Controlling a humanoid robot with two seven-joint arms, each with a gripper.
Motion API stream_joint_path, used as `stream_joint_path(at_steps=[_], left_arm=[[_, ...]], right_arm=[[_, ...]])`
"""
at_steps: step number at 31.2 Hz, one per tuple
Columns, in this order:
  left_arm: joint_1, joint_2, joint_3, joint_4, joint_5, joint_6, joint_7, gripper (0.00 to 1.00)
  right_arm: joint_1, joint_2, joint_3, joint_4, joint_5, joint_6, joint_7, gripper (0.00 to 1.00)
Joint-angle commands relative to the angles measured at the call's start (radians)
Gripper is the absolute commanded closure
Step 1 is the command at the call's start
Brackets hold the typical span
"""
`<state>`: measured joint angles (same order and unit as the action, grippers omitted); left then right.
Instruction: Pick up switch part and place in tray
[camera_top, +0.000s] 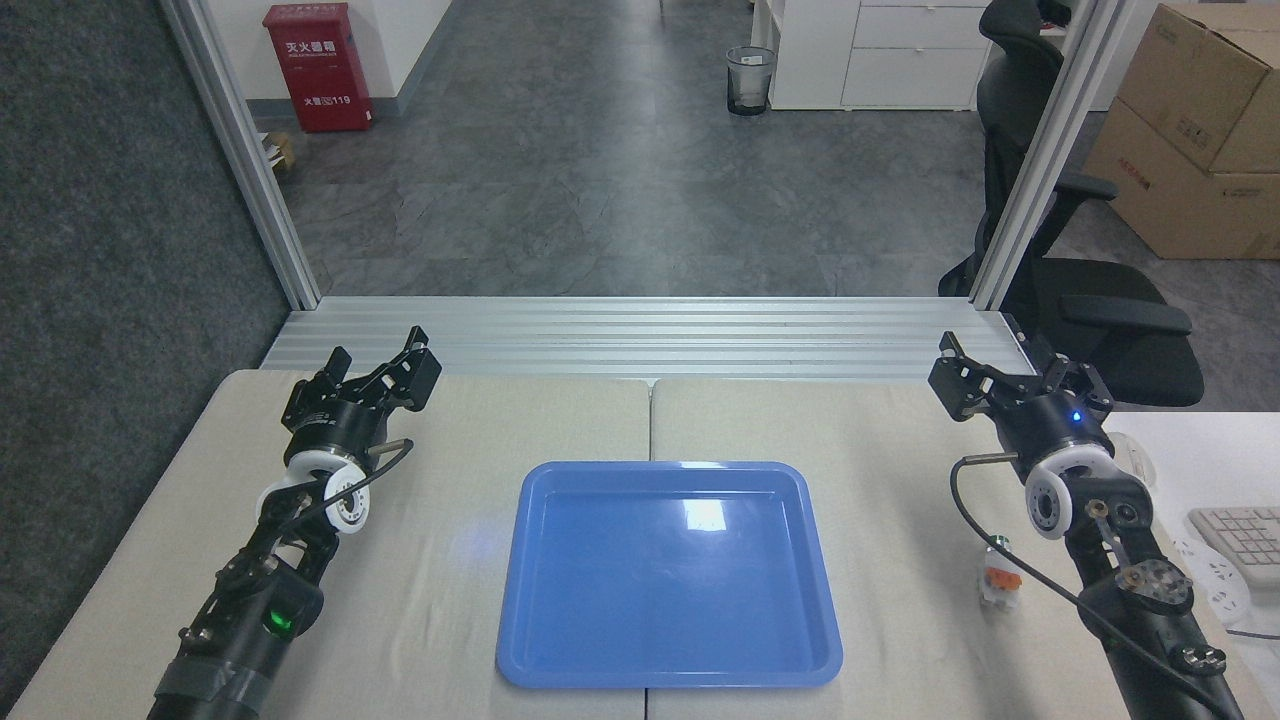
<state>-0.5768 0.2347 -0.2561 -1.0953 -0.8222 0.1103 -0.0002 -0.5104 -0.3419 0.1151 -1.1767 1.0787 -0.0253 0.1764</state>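
The switch part (999, 578), white with an orange middle and a dark round end, lies on the table at the right, just left of my right forearm and partly crossed by its cable. The blue tray (668, 670) sits in the middle of the table with nothing in it. My right gripper (1010, 380) is open and empty, well beyond the switch part toward the table's far edge. At the far left of the table my left gripper (385, 370) is open and empty too.
A white keyboard (1240, 535) lies at the right edge. Beyond the table's far edge run an aluminium rail (620, 335) and two upright posts. A black office chair (1090, 300) stands behind my right gripper.
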Motion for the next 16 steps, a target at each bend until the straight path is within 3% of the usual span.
stream_joint_path(at_steps=[1,10,13,16], left_arm=[[0.000,0.000,0.001,0.000,0.000,0.000,0.000,0.00],[0.000,0.000,0.000,0.000,0.000,0.000,0.000,0.00],[0.000,0.000,0.000,0.000,0.000,0.000,0.000,0.00],[0.000,0.000,0.000,0.000,0.000,0.000,0.000,0.00]], right_arm=[[0.007,0.000,0.003,-0.006,0.001,0.002,-0.009,0.01],[0.012,-0.002,0.011,-0.014,0.001,0.002,-0.011,0.01],[0.035,-0.011,0.006,-0.064,0.001,0.002,-0.009,0.01],[0.116,-0.028,-0.003,-0.154,0.003,0.008,-0.009,0.01]])
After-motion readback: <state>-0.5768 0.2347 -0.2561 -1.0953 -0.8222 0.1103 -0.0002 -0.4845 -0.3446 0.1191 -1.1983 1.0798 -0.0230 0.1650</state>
